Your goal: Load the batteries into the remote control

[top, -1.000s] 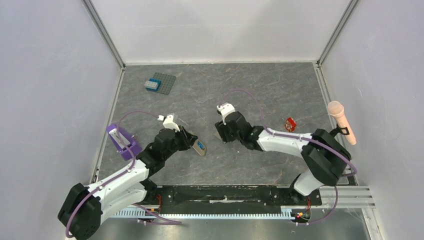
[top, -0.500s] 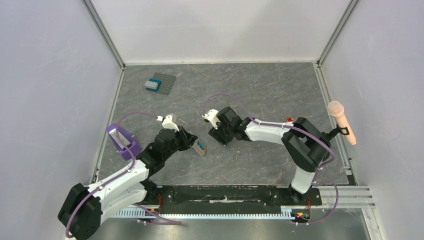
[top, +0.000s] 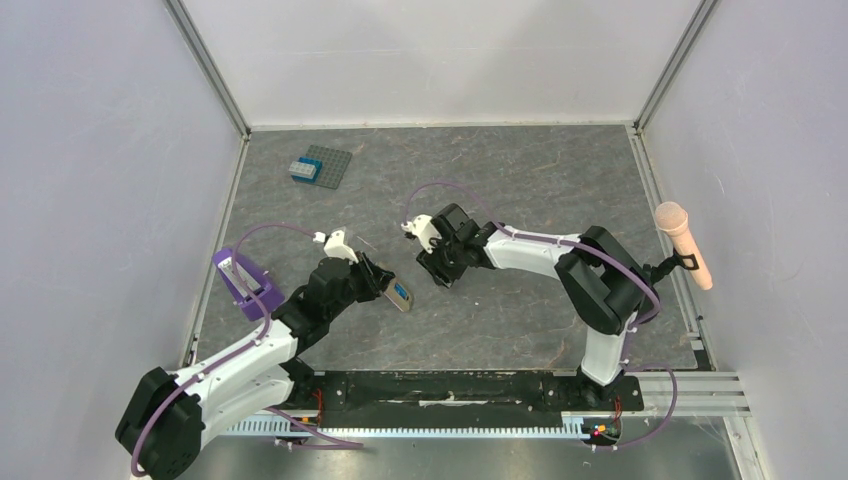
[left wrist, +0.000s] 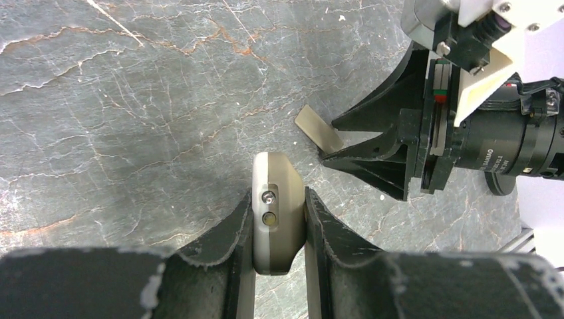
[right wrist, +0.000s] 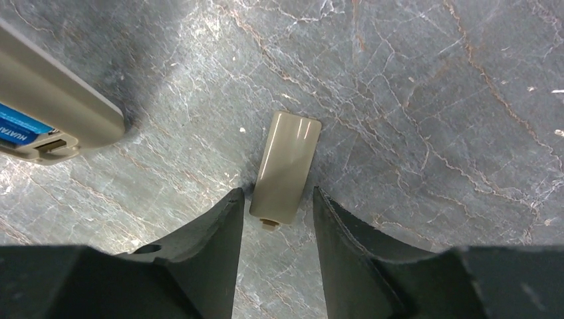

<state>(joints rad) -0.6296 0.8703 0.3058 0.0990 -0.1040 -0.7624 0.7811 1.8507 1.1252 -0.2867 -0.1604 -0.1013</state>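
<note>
The remote control (left wrist: 276, 222) sits left of centre over the table (top: 520, 170), clamped edge-on between the fingers of the left gripper (left wrist: 278, 199), which is held partly open by its body. We see no change in this grip or in the left arm's pose over the last second. In the right wrist view, the remote's open back recess shows a blue printed strip, which we take to be the batteries (right wrist: 18, 126) already seated; we cannot tell how many are in. Near the remote's free end, and apart from it, the tan battery cover (right wrist: 284, 165) lies flat on the table. The change is on the right side. The right arm has swung its wrist leftward toward the remote and folded its elbow up, and the right gripper (right wrist: 276, 199) now straddles the near end of the cover. Its fingers have drawn in from a wider setting and stand partly open, one on each side of the cover with a thin gap showing, so nothing is gripped yet. We judge that loading is done or nearly done, and that the step in hand is picking up the cover to close the recess. Because the cover is thin and lies flat, the closing fingers may push it rather than lift it.
</note>
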